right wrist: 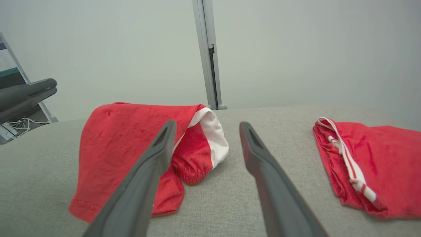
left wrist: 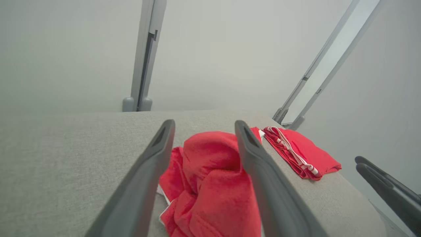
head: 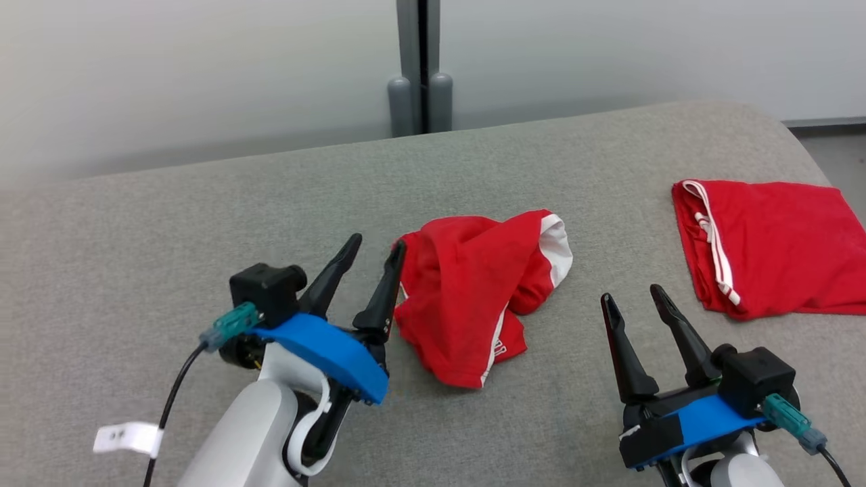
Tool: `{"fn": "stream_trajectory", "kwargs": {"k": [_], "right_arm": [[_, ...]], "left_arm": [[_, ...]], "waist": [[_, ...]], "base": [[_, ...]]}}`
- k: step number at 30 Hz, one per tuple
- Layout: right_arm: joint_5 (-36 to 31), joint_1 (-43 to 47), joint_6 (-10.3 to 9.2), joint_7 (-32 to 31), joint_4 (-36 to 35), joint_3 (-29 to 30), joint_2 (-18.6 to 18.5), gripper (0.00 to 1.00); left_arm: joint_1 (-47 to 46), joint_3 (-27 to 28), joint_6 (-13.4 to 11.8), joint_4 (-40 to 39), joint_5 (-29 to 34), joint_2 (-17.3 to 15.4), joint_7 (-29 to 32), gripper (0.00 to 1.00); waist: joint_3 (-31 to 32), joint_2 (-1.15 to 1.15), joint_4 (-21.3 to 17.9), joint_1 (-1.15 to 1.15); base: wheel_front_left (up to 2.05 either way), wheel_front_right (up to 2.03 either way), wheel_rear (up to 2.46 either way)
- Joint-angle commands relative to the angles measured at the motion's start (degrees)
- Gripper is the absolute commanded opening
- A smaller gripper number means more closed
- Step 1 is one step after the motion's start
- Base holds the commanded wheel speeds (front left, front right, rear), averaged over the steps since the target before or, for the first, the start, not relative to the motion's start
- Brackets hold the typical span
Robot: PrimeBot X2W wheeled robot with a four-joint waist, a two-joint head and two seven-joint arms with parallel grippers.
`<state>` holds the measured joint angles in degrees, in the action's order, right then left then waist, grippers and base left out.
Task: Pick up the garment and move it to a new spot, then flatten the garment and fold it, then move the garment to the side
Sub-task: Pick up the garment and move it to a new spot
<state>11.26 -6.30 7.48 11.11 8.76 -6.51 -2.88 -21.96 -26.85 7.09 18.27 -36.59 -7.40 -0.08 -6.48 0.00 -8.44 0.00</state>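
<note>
— How are the arms posed?
— The left gripper (head: 375, 249) is tilted toward the crumpled red garment (head: 467, 297), jaws spread wide, with one fingertip (head: 398, 253) at its edge. The right gripper (head: 631, 297) is held nearby, jaws wide, nothing gripped.
— And the garment?
— It is laid mid grey surface (head: 203, 223), between them.

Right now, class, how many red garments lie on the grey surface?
2. A crumpled garment lies in the middle, right beside the left gripper. A folded garment lies flat toward the robot's right. None looks hidden.
</note>
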Motion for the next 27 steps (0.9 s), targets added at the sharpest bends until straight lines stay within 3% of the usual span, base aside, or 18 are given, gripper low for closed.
{"fn": "stream_trajectory", "kwargs": {"k": [1, 6, 10, 19, 27], "right_arm": [[-0.57, 1.13, 0.02, -0.38, -0.29, 0.4, -0.02, 1.0], [-0.94, 2.77, 0.03, -1.43, -1.11, 1.59, -0.02, 1.0], [-1.01, 3.73, 0.02, -2.04, -1.7, 2.06, -0.02, 1.0], [-0.73, 6.06, 0.02, -3.11, -2.68, 2.92, -0.02, 1.0], [0.17, 8.14, 0.03, -3.17, -1.82, 5.27, -0.03, 1.0]], "left_arm": [[2.12, 0.79, 0.27, -0.32, 0.48, -0.89, -4.02, 1.0], [6.45, 2.55, 0.01, -0.12, 1.64, -2.26, -12.31, 1.0], [8.89, 4.91, -0.95, -0.72, 2.75, -2.95, -14.47, 1.0], [16.0, 13.62, -4.68, -4.04, 9.6, -4.28, -15.13, 1.0], [22.03, 19.48, -5.41, -5.2, 12.59, -3.58, -15.15, 1.0]], "waist": [[0.6, 0.0, 1.18, 0.0], [2.4, 0.0, 4.07, 0.0], [3.22, 0.0, 5.18, 0.0], [5.13, 0.0, 6.81, 0.0], [6.47, 0.0, 6.98, 0.0]], "base": [[0.0, 0.0, 0.0], [0.0, 0.0, 0.0], [0.0, 0.0, 0.0], [0.0, 0.0, 0.0], [0.0, 0.0, 0.0]]}}
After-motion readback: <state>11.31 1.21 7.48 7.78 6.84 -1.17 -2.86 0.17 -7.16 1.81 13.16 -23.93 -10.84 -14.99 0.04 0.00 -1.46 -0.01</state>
